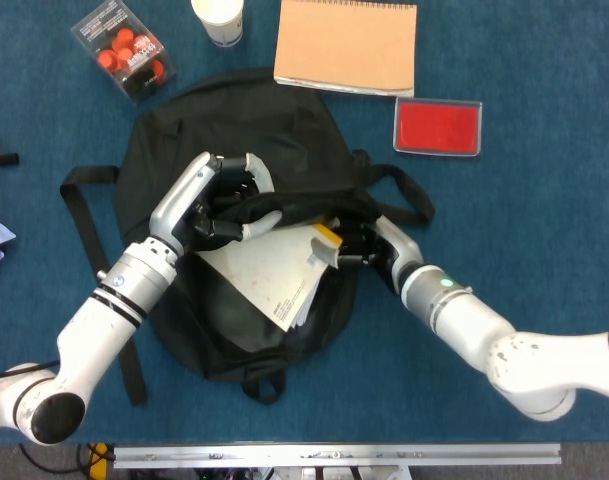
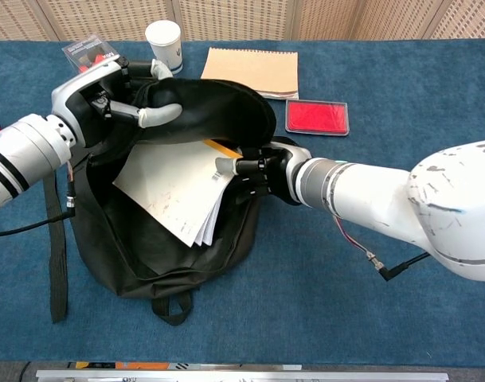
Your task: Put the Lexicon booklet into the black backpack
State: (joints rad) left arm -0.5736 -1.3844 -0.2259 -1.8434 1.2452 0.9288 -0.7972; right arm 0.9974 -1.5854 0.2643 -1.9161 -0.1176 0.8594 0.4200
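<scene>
The Lexicon booklet (image 2: pixel 178 195) is being fed into the black backpack (image 2: pixel 154 239); by the look of it, the task is well over halfway done. Its upper end is being hidden under the raised flap, while the lower corner is showing inside the mouth. The flap is being gripped and held up by the left robot hand (image 2: pixel 119 95). The booklet's yellow-striped corner is being pinched by the right robot hand (image 2: pixel 254 171) at the opening's rim. What is left: pushing it fully inside and letting go. Room is being limited by the rim beside the right robot hand; open table (image 2: pixel 346 318) lies behind that arm for withdrawal.
</scene>
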